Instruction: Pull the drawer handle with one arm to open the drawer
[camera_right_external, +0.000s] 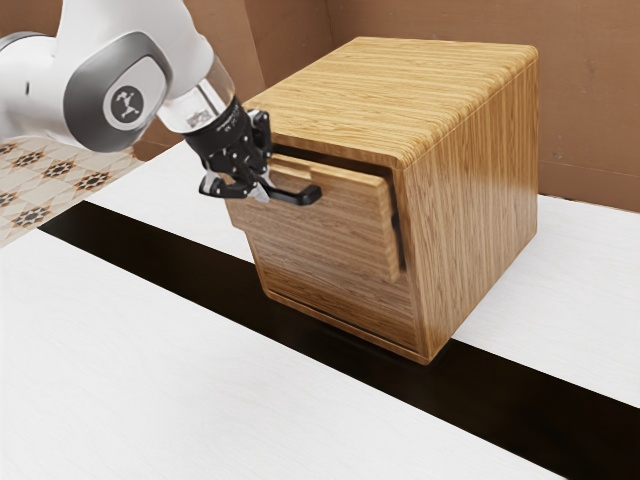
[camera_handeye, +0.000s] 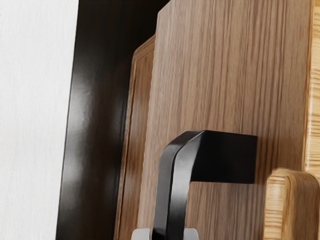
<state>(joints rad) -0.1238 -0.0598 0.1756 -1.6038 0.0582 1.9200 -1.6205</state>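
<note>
White tabletop (camera_right_external: 150, 400); fingers (camera_right_external: 250, 186) clamp handle (camera_right_external: 297, 193) (exterior view: drawer (camera_right_external: 330, 228) ajar).

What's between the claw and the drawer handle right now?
Nothing. In the exterior view the claw sits right on the drawer handle; the wrist view shows its bar running between the pale fingertips, touching both.

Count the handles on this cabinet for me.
1. The black handle is on the partly open drawer front, gripped in the hand. Sides of the cabinet facing away from the cameras could hide others.
</note>
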